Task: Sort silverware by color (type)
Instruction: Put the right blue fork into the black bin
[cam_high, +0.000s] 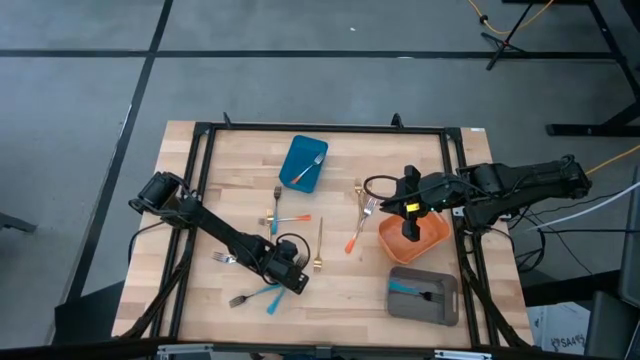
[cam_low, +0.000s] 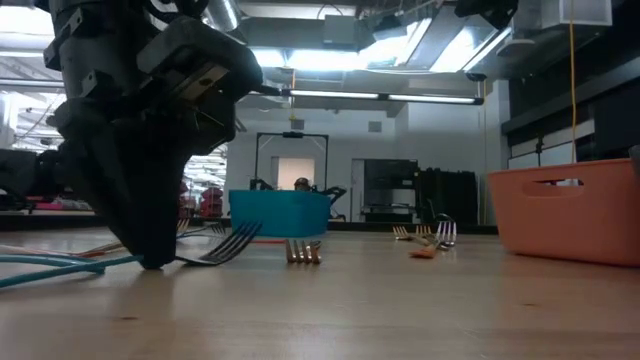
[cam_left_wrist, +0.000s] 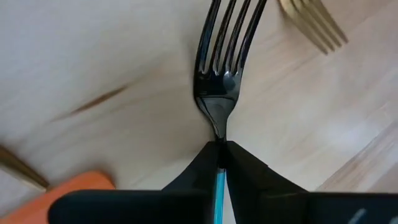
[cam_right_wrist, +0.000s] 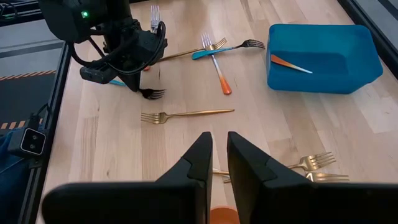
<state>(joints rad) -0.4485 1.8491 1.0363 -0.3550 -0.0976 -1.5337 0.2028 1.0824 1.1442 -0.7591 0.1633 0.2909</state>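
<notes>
The left gripper (cam_high: 291, 281) stood low on the counter (cam_high: 340, 290), its jaws clamped on the handle of a blue-handled fork (cam_left_wrist: 222, 93), whose dark tines lay flat just ahead of them. A gold fork (cam_right_wrist: 185, 114) lay near those tines. The right gripper (cam_high: 408, 213) hung over the orange container (cam_high: 432, 240), jaws nearly closed and holding nothing. No readable writing showed anywhere.
</notes>
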